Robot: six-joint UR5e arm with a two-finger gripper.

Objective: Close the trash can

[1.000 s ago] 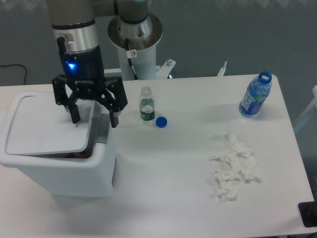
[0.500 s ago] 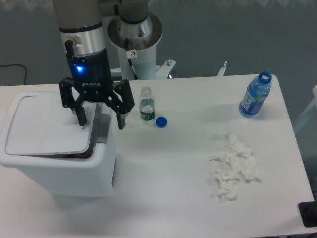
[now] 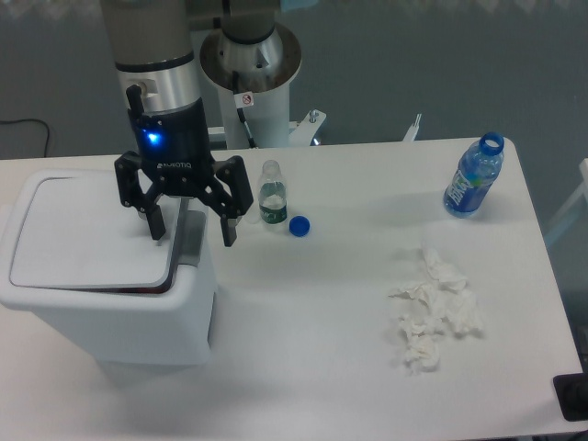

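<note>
Seen from the fixed camera, the hand (image 3: pixel 191 231) has drifted rightward and a little lower over the last second, from above the lid's right part to a spot straddling the right edge of the large white boxy plastic trash can (image 3: pixel 110 294), which sits at the near left of the white bench (image 3: pixel 322 312). The can's flat white lid (image 3: pixel 87 241) has sunk a little; it lies low on the rim, though a dark gap shows along its near and right edges, so I judge it not fully seated and the closing press still to come.

The arm comes down from above, wrist tilted, a blue light glowing on the hand's black body. Its two black fingers are spread wide apart and clamp nothing: the left fingertip (image 3: pixel 157 227) hangs over the lid's right margin, the right one just past the can's side. Whether either touches the can cannot be told.

To the right on the bench stand a small clear uncapped bottle (image 3: pixel 270 194) with a blue cap (image 3: pixel 299 225) beside it, a blue-labelled plastic bottle (image 3: pixel 473 178) at the far right, and crumpled white tissue (image 3: pixel 434 310) nearer.
</note>
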